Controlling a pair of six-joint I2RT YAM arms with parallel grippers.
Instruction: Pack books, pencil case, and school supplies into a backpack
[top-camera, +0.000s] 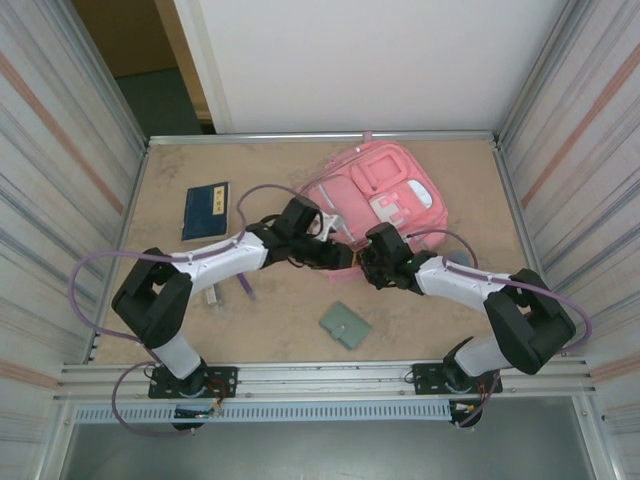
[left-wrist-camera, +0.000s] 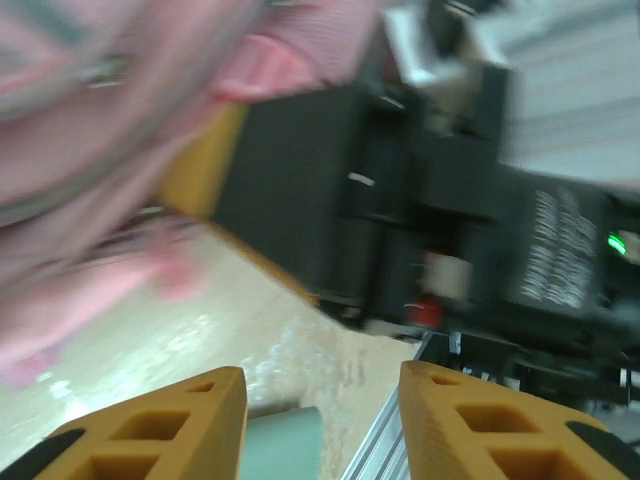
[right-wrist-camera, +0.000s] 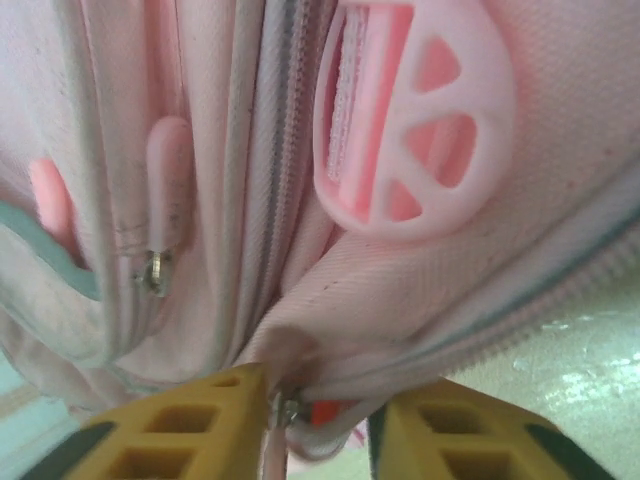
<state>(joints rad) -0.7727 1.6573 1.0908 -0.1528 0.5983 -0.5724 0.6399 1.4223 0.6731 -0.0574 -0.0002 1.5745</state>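
Where my right wrist view puts my right end effector (right-wrist-camera: 318, 396) parted around the pink backpack's (right-wrist-camera: 430, 290) zip pull (right-wrist-camera: 286, 407), the left wrist view shows my left end effector (left-wrist-camera: 320, 373) released and empty. Overhead, the blue book (top-camera: 205, 210) lies on the bench (top-camera: 280, 320), left of the backpack.

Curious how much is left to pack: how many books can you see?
1: a dark blue book on the table's far left, left of the pink backpack. Others may be hidden inside it.
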